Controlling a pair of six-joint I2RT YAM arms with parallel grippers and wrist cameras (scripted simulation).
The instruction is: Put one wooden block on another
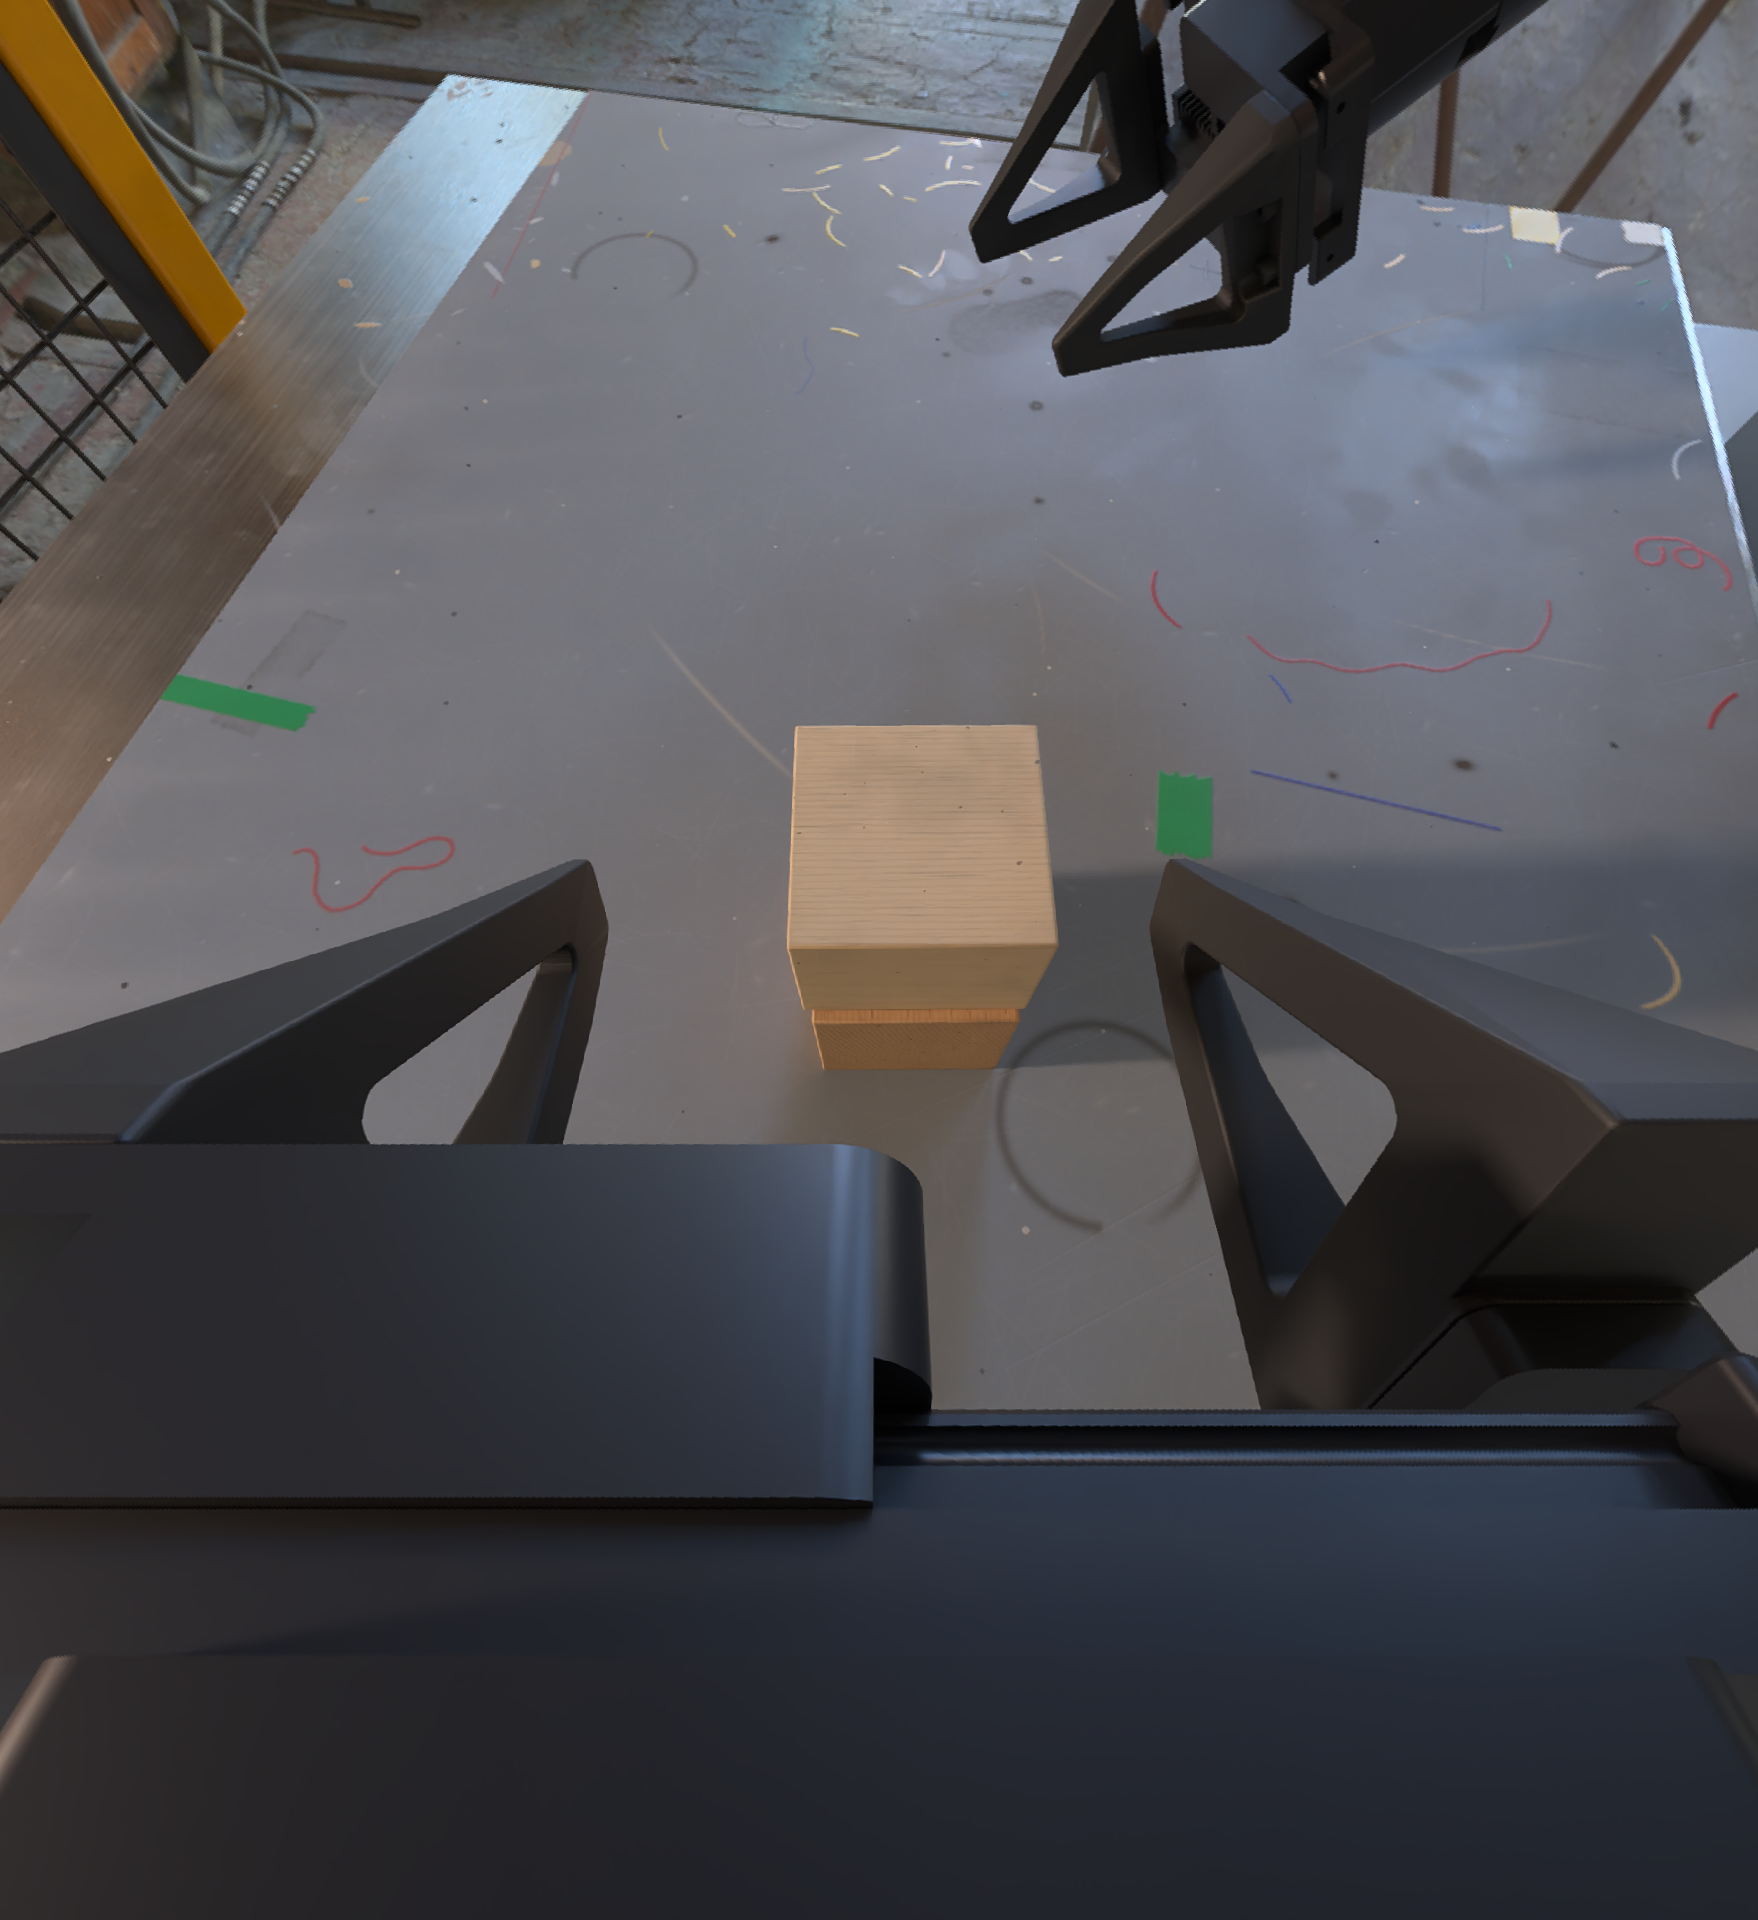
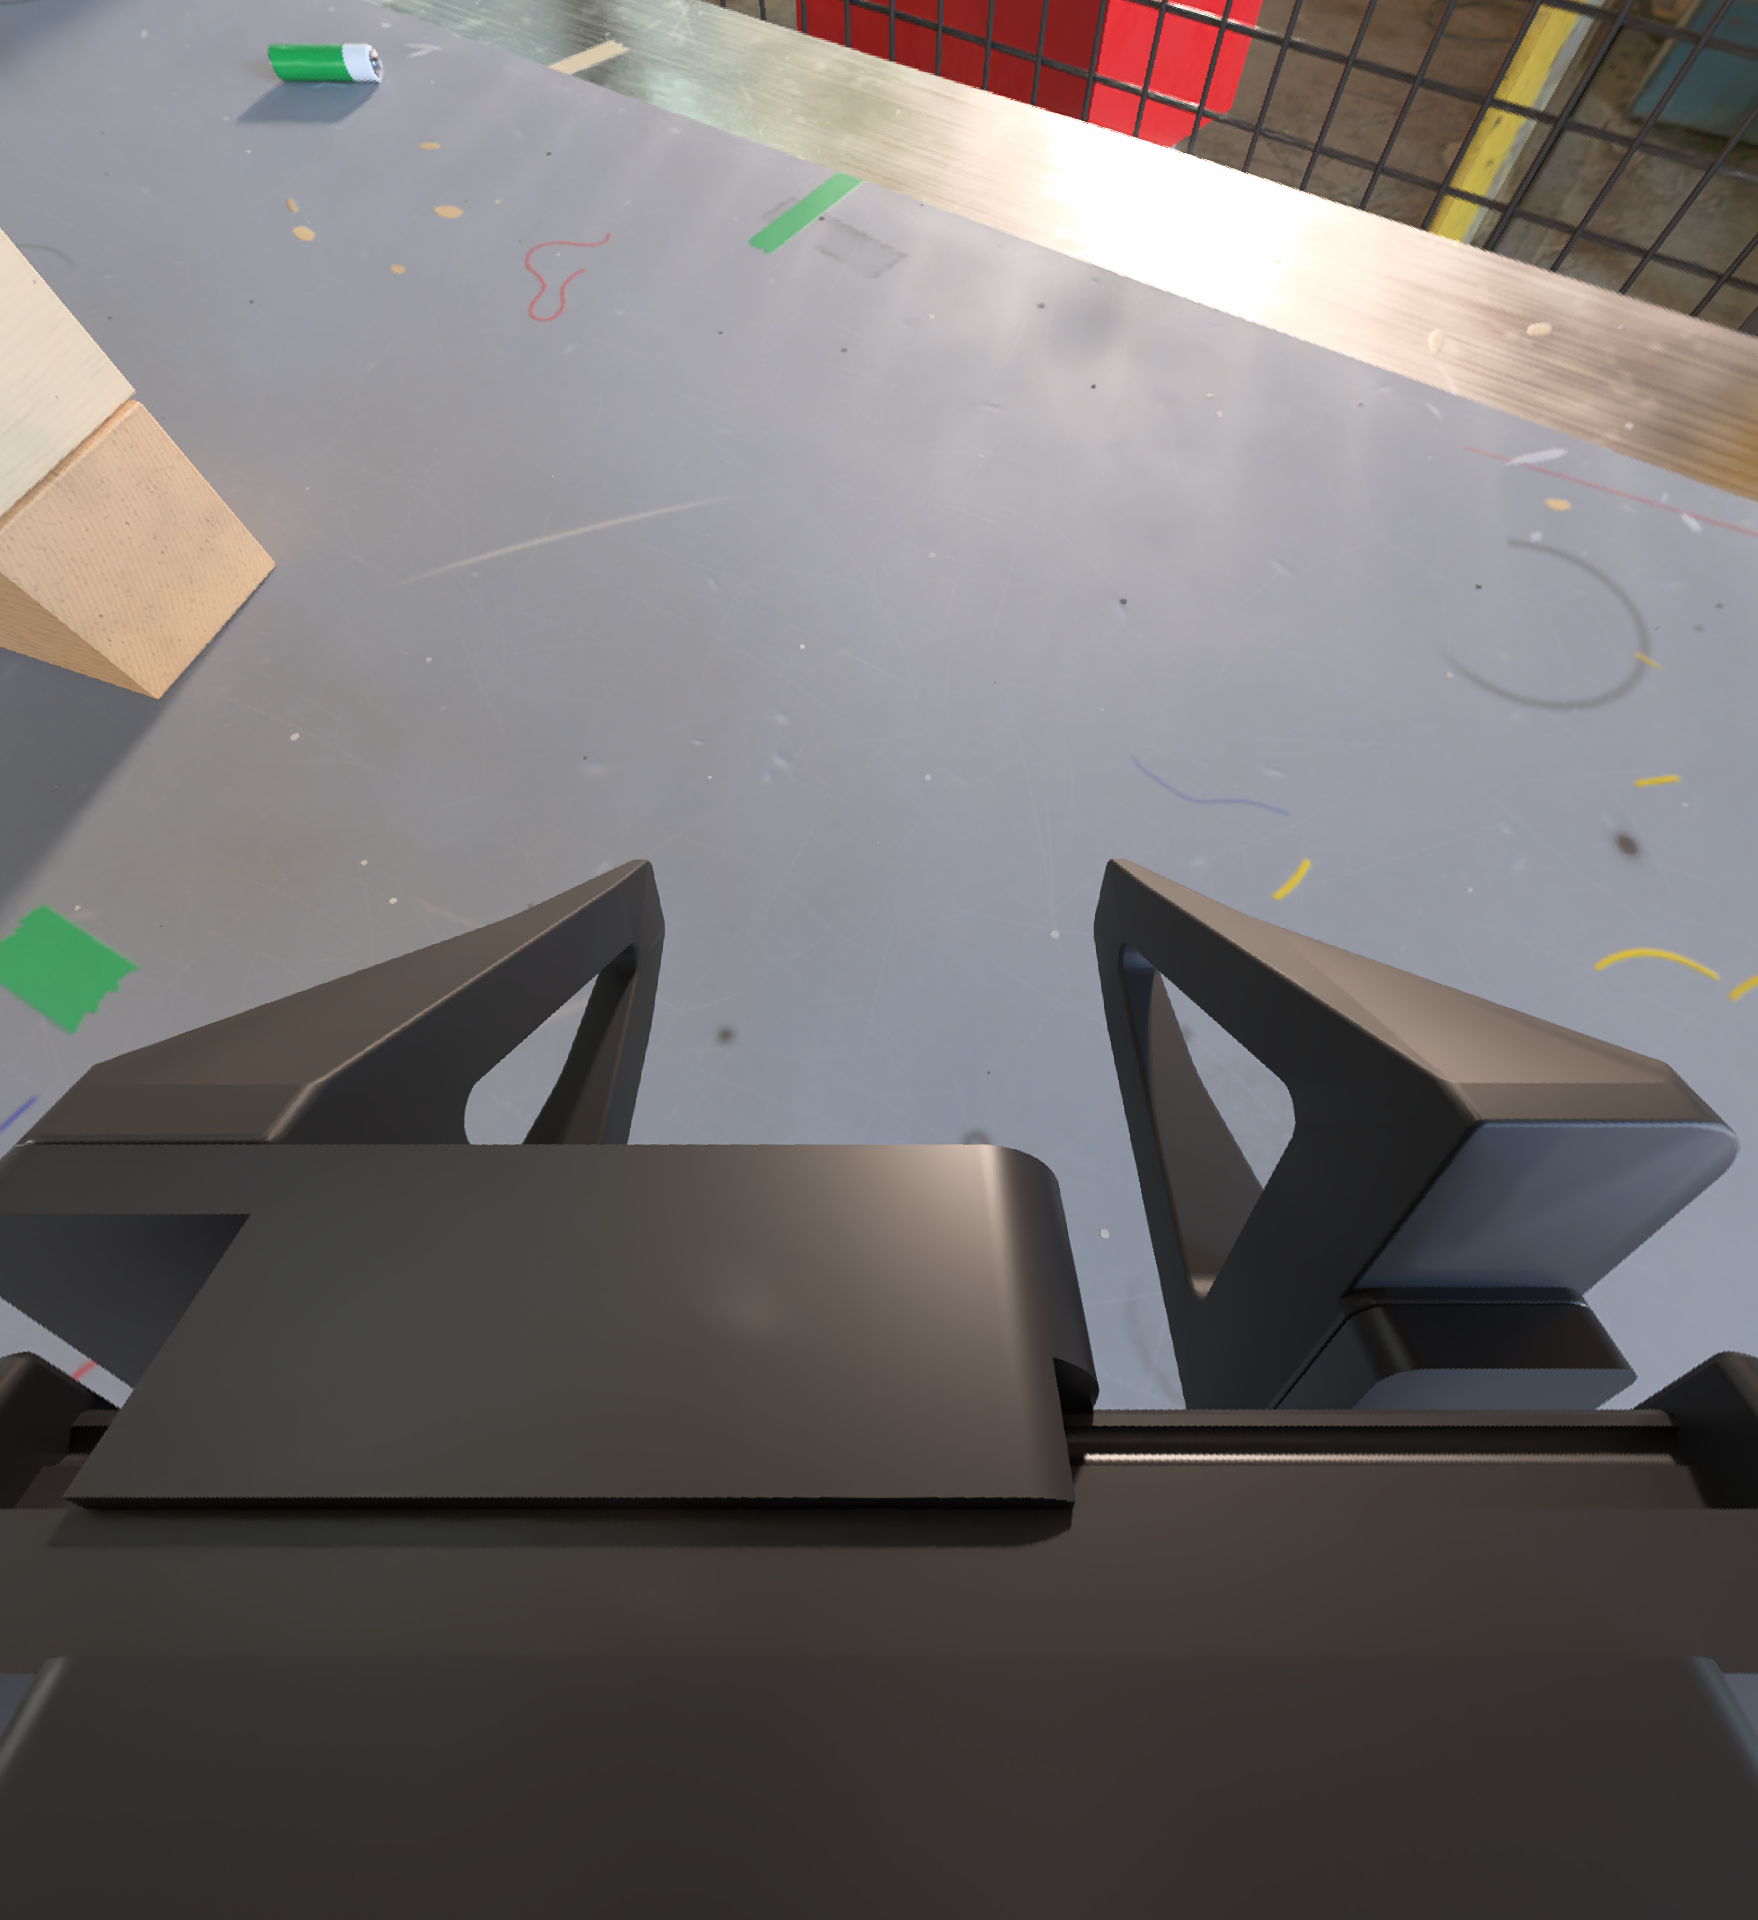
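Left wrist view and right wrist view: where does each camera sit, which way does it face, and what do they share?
Left wrist view: sits on the left gripper, looks down along its open fingers at the pale wooden block stacked on the darker tan wooden block; the right gripper hangs open beyond.
Right wrist view: sits on the right gripper, fingers open above the bare grey scuffed tabletop; a small green battery lies far off.
Shared: both blocks, at the right wrist view's left edge, and the tabletop's green tape patches.
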